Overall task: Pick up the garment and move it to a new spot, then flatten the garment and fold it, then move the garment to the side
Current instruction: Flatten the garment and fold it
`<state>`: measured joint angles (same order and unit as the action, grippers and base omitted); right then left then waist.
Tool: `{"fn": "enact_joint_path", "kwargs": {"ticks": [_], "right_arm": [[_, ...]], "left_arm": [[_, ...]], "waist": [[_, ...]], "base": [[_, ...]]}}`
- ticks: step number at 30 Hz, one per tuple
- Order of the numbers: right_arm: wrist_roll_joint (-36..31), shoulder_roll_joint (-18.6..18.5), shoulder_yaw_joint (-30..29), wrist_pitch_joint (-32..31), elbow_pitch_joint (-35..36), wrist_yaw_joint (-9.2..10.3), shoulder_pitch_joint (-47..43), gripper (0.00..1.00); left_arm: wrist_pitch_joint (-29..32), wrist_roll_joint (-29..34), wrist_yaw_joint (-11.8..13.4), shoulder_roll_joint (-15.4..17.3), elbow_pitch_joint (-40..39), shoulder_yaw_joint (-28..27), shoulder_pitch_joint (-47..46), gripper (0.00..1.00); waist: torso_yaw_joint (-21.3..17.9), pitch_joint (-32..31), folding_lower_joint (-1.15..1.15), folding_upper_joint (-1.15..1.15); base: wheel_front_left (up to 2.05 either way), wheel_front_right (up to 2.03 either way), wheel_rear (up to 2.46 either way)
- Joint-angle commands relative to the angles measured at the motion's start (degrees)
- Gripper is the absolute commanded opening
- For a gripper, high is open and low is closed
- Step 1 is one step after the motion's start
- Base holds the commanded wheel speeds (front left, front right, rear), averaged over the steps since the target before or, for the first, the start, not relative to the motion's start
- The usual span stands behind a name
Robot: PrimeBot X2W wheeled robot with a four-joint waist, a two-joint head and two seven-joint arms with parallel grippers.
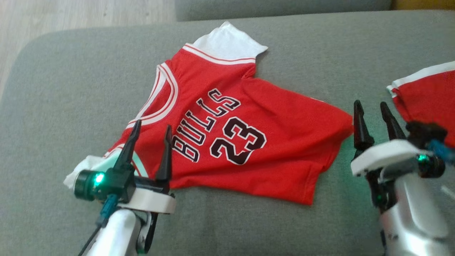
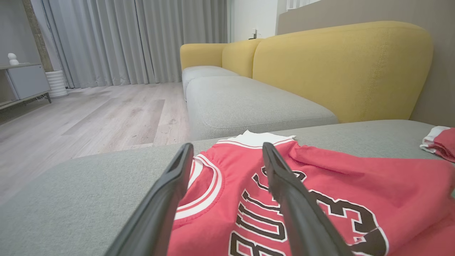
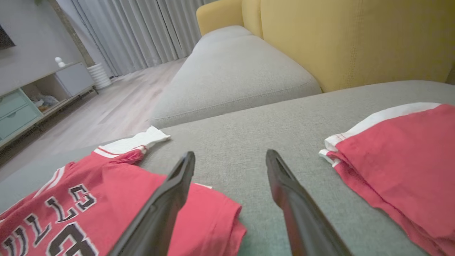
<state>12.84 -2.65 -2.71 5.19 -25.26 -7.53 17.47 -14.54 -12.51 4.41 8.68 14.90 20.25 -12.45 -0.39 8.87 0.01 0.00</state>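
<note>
Grey sofa seat (image 1: 249,227) carrying a spread red jersey (image 1: 284,142), both claws open

Pale wooden floor (image 2: 106,113) and long grey curtains (image 2: 135,39) are showing behind the seat in the left wrist view, and a yellow backrest (image 2: 341,67) is rising along its far side. The red jersey is lying front-up near the middle of the seat, with the black-and-white lettering BULLS and the number 23 facing upward. Its white-trimmed neckline is pointing toward the robot's left and its hem toward the robot's right. One white sleeve is lying out flat at the far edge. The other is lying at the near left, partly hidden under the left arm. The cloth is rippling a little near the hem.

The left gripper (image 1: 153,125) is hanging over the near shoulder of the jersey, just beside the neckline. Its two dark fingers are standing wide apart, with nothing between them but the fabric below. Whether the tips are touching the cloth cannot be told.

The right gripper (image 1: 370,104) is hanging by the hem end, between the jersey and a second red garment (image 1: 430,96). That garment has white trim and is lying at the right edge of the seat, apart from the jersey. The right gripper's fingers are also standing wide apart, pinching nothing, with bare grey seat showing between them in the right wrist view.
</note>
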Motion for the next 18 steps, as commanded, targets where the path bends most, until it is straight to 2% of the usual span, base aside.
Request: {"fn": "enact_joint_path", "kwargs": {"ticks": [1, 5, 11, 12, 13, 18], "right_arm": [[-0.6, -0.2, 0.6, -1.6, -0.2, 0.04, 2.3, 1.0], [-2.0, -0.2, 0.5, -6.8, -6.5, 0.04, 4.6, 1.0], [-2.9, -0.2, 3.2, -9.7, -12.4, 0.04, 5.5, 1.0], [-2.8, -0.2, 3.3, -9.5, -12.9, 0.04, 5.7, 0.84], [-2.8, -0.2, 3.4, -9.1, -13.3, 0.04, 5.9, 0.0], [-7.1, -0.2, 2.5, -3.3, -12.0, 0.04, 8.2, 0.0]], "left_arm": [[-0.5, 0.8, -0.5, 0.2, -1.4, -2.3, -3.1, 1.0], [-0.5, 1.4, -1.3, -0.5, -0.9, -2.4, -3.7, 1.0], [-0.5, 2.1, -2.2, -1.1, -0.6, -3.2, -3.9, 1.0], [-0.5, 2.2, -2.3, -1.1, -0.6, -3.4, -3.8, 1.0], [-0.5, 2.3, -2.4, -1.2, -0.5, -3.5, -3.8, 1.0], [-0.5, 2.5, -2.5, -2.0, -0.9, -4.3, -3.4, 1.0]], "waist": [[1.0, 1.0, -0.01, 0.0], [2.1, 2.0, -0.01, 0.0], [3.0, 2.5, -0.01, 0.0], [3.0, 2.4, -0.01, 0.0], [3.0, 2.3, -0.01, 0.0], [3.3, 2.1, -0.01, 0.0]], "base": [[0.0, 0.0, 0.0], [0.0, 0.0, 0.0], [0.0, 0.0, 0.0], [0.0, 0.0, 0.0], [0.0, 0.0, 0.0], [0.0, 0.0, 0.0]]}}
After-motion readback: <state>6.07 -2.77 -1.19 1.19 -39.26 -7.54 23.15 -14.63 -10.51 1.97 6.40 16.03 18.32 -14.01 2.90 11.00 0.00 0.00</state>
